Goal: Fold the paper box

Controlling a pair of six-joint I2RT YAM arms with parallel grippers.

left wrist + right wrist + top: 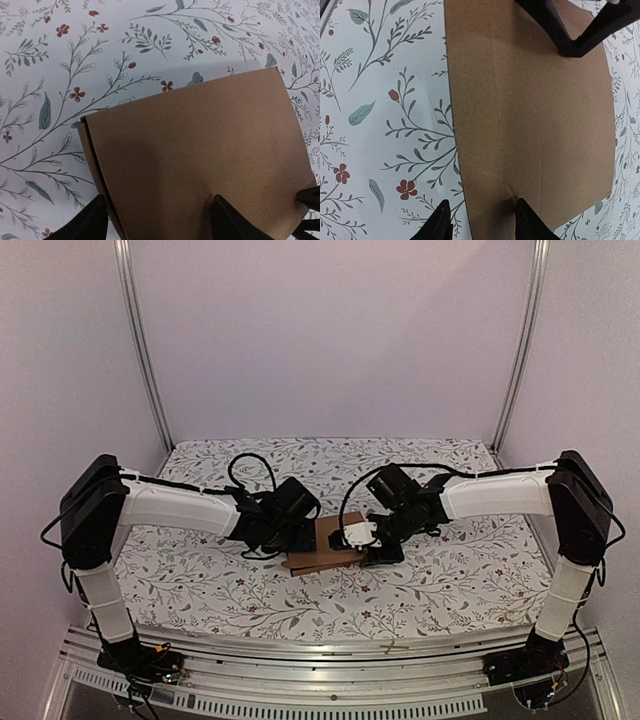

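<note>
A floral-patterned table (200, 580) carries the brown paper box (325, 545), apparently folded up.

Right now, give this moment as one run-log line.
brown cardboard paper box: folded up on floral tablecloth | left gripper: open, astride box edge | right gripper: open, astride box edge

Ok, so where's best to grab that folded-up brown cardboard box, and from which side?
Probably a thin side edge, not the broad top. The folded-up brown cardboard box stands on the floral tablecloth, so jaws should come in low from the side, one finger under, one over. The layered edge in the left wrist view looks easiest to get under.
</note>
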